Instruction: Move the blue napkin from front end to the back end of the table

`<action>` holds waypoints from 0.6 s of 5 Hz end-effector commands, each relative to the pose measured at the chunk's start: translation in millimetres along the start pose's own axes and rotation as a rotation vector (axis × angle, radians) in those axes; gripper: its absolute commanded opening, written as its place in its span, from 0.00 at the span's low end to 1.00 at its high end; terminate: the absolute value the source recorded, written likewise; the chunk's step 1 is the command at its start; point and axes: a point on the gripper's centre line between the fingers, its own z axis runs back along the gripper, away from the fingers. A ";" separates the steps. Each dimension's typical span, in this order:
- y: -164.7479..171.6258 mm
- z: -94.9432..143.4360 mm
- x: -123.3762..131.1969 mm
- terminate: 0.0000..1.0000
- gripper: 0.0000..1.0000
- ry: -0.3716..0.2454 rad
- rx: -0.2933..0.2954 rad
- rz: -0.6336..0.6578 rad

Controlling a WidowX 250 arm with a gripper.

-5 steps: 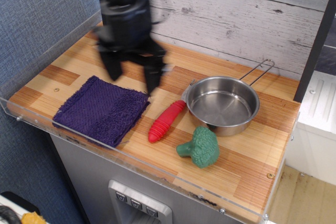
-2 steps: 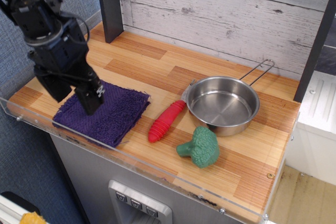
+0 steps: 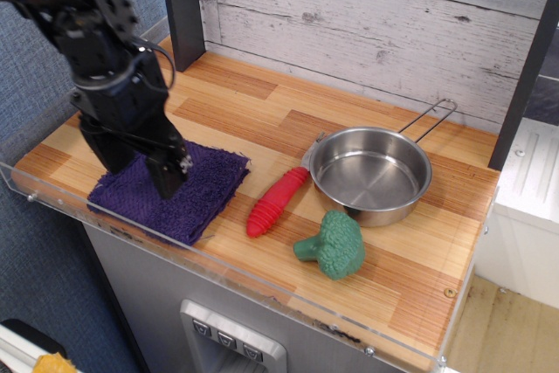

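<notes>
blue napkin (image 3: pixel 188 194) flat at front-left of counter (image 3: pixel 288 111) | claw (image 3: pixel 140 163) spread wide, fingers straddling its left part, nothing gripped | step: reaching to grasp | next: pinch the cloth, lift, carry toward the back wall

The blue napkin (image 3: pixel 188 188) is fuzzy, looped terry cloth, matt; the counter (image 3: pixel 262 111) is smooth striped wood plank with a clear, glossy acrylic rim; the pan (image 3: pixel 371 174) is shiny polished steel; the red ridged toy (image 3: pixel 276 202) looks like glossy plastic; the broccoli (image 3: pixel 334 245) is bumpy and dull; the gripper (image 3: pixel 140 163) is matt black.
</notes>
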 end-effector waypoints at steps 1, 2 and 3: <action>8.8 -10.8 6.8 0.00 1.00 -0.001 0.042 0.006; 11.7 -12.9 6.5 0.00 1.00 0.003 0.056 0.015; 15.0 -25.0 1.7 0.00 1.00 0.028 0.060 0.027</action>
